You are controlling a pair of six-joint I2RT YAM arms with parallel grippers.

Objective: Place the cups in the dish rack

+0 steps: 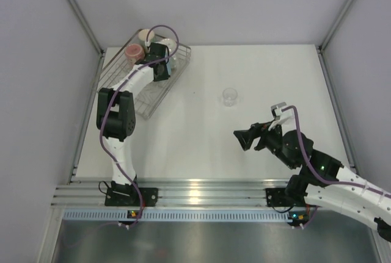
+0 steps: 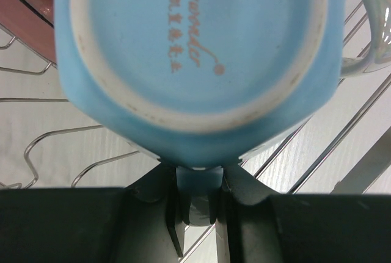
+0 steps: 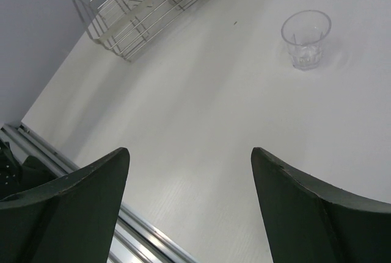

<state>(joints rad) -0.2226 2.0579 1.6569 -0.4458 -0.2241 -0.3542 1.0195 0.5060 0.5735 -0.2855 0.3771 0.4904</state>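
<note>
The silver wire dish rack (image 1: 148,109) stands at the far left of the table. My left gripper (image 1: 161,63) reaches into it. It is shut on the wall of a light blue cup (image 2: 195,49), whose base fills the left wrist view above the rack's wires (image 2: 46,141). A pink-red mug (image 1: 134,52) and a cream mug (image 1: 145,34) sit in the rack's far end, with a white mug (image 1: 171,46) beside them. One clear glass (image 1: 230,96) (image 3: 305,38) stands upright on the bare table. My right gripper (image 1: 245,138) (image 3: 190,160) hovers open and holds nothing, nearer than the glass.
An aluminium rail (image 1: 201,188) runs along the near edge of the table, where both arm bases are bolted. Grey walls with metal posts close in the left, right and far sides. The rack (image 3: 116,25) shows at the top left of the right wrist view.
</note>
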